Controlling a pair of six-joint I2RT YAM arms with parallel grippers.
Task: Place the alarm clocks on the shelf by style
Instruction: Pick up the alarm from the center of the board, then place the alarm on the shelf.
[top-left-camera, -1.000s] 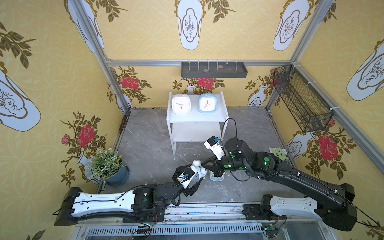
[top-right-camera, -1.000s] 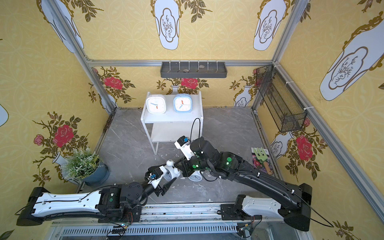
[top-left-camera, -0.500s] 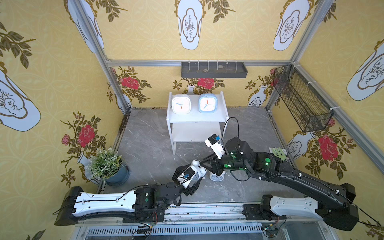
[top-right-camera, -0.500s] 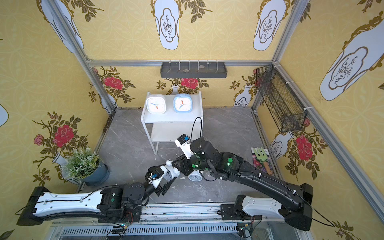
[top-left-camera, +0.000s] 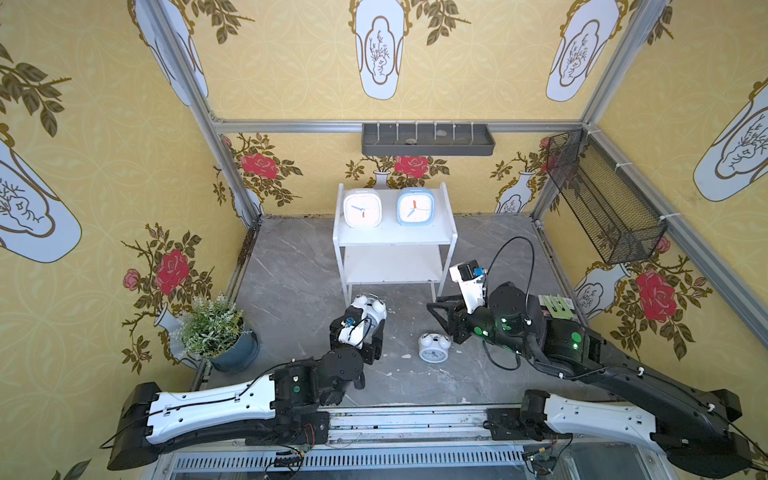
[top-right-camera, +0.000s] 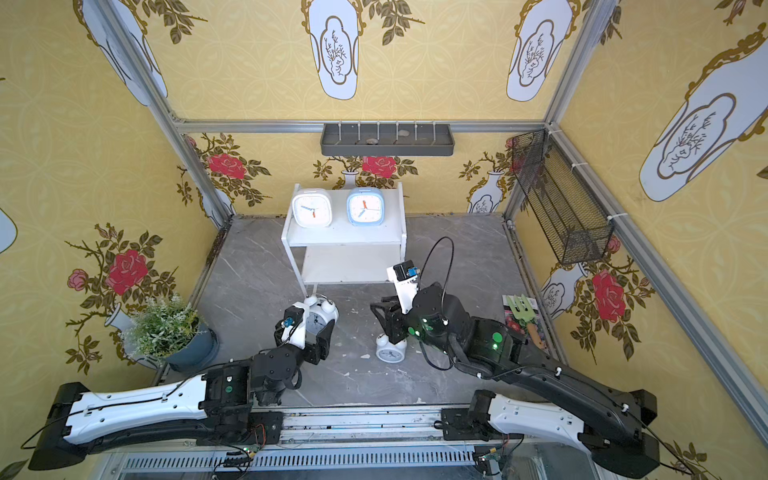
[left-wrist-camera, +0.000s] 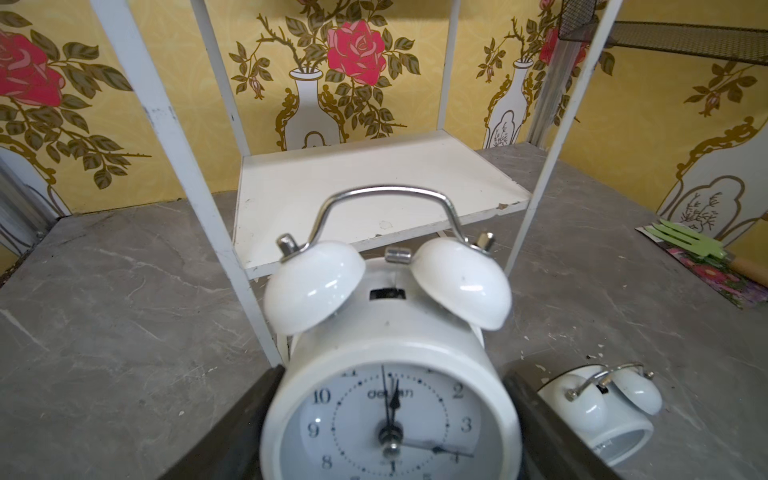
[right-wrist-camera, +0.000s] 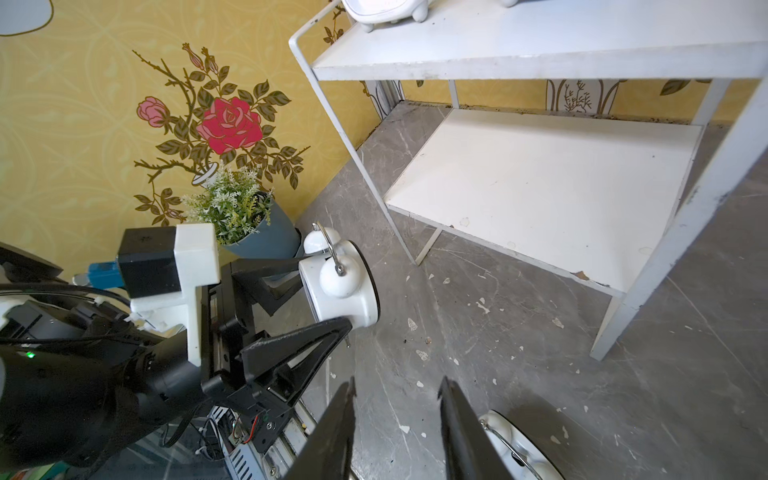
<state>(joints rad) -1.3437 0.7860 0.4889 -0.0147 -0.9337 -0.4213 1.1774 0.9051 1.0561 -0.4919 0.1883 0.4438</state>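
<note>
Between the jaws of the L gripper (top-left-camera: 360, 323) sits a round bell clock (left-wrist-camera: 390, 353), pinched by its sides, close in front of the shelf (top-left-camera: 395, 239). Prob. light, hard & slippy; thin handle (left-wrist-camera: 386, 192) may bend, so hold the fat body. R gripper (right-wrist-camera: 397, 386): partly open, empty, by the other bell clock (top-left-camera: 432, 349) on the floor (top-left-camera: 291, 291). Shelf leg (left-wrist-camera: 180, 166) is in the way; low board (left-wrist-camera: 374, 178) bare.

Left arm (top-left-camera: 212, 409): lies low, from lower left of the frame toward centre.
Left hand (left-wrist-camera: 392, 374): fingers clamped on the sides of a twin-bell clock (left-wrist-camera: 390, 332).
Right arm (top-left-camera: 623, 382): reaches in from lower right, elbow bent.
Right hand (right-wrist-camera: 398, 380): fingers parted, nothing between them.
</note>
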